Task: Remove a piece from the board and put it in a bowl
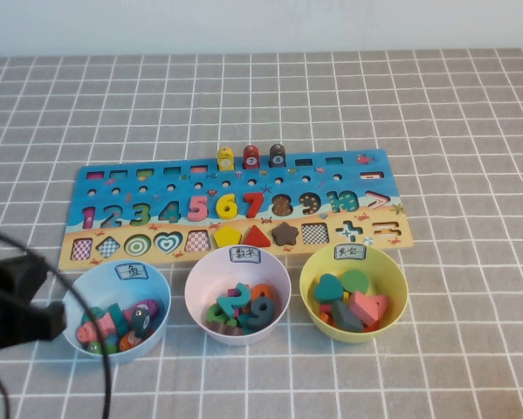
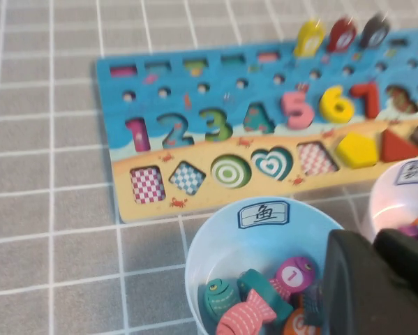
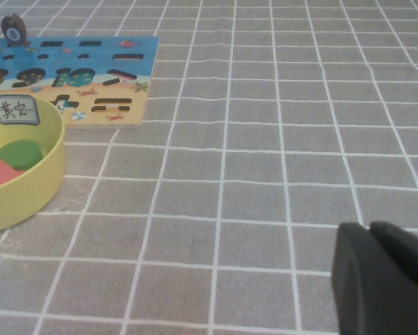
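The blue and tan board (image 1: 370, 172) lies across the middle of the table and also shows in the left wrist view (image 2: 195, 94). The pale blue bowl (image 1: 161, 284) stands in front of the board's left end. The pink fish piece (image 1: 93, 328) lies inside it among several other fish, as the left wrist view shows (image 2: 247, 314). My left gripper (image 1: 58, 319) is shut and empty at the bowl's left rim, and shows over the bowl in its wrist view (image 2: 372, 241). My right gripper (image 3: 369, 227) is shut over bare cloth, out of the high view.
Yellow (image 1: 225, 159), red (image 1: 251, 157) and dark (image 1: 277, 155) fish pieces stand on the board's back edge. A pinkish-white bowl (image 1: 196, 279) with numbers and a yellow bowl (image 1: 396, 279) with shapes stand to the right of the blue bowl. A checked grey cloth covers the table.
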Tool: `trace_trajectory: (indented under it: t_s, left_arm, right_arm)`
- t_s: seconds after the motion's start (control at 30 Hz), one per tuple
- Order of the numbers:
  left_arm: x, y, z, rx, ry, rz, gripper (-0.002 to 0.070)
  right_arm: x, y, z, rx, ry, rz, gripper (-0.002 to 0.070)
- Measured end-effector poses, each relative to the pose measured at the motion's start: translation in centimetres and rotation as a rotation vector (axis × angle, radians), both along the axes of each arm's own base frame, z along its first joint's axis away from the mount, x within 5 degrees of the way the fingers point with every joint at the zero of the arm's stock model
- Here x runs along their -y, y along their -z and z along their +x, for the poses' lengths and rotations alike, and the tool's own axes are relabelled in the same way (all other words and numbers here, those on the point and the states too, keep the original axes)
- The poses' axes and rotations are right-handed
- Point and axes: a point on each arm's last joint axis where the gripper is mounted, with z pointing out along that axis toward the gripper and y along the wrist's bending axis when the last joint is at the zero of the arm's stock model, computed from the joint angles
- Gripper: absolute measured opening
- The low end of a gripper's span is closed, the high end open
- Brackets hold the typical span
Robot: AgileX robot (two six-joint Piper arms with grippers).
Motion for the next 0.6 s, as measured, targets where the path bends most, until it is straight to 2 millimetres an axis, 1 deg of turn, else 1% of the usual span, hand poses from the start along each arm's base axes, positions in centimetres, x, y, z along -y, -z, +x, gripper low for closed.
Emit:
trace_trajectory:
  t_s: [0.07,0.2,0.37,0.47,0.6]
  left_arm:
    - [-0.5,0.1,-1.4,0.033,-0.001,-0.012,0.0020]
    - [-1.5,0.4,-4.3,0.109,-0.004,-0.049,0.0003]
    - [-2.4,0.4,-6.8,0.212,-0.004,-0.100,0.0001]
    - [-2.7,0.4,-7.7,0.247,-0.005,-0.113,0.0000]
    - [-2.8,0.7,-8.0,0.242,-0.007,-0.109,0.0000]
  right_arm:
    - [0.0,0.0,0.0,0.000,0.000,0.000,-0.0017]
    - [0.0,0.0,0.0,0.000,0.000,0.000,-0.0017]
    - [0.0,0.0,0.0,0.000,0.000,0.000,-0.0017]
    - [0.0,0.0,0.0,0.000,0.000,0.000,-0.0017]
    - [0.0,0.0,0.0,0.000,0.000,0.000,-0.0017]
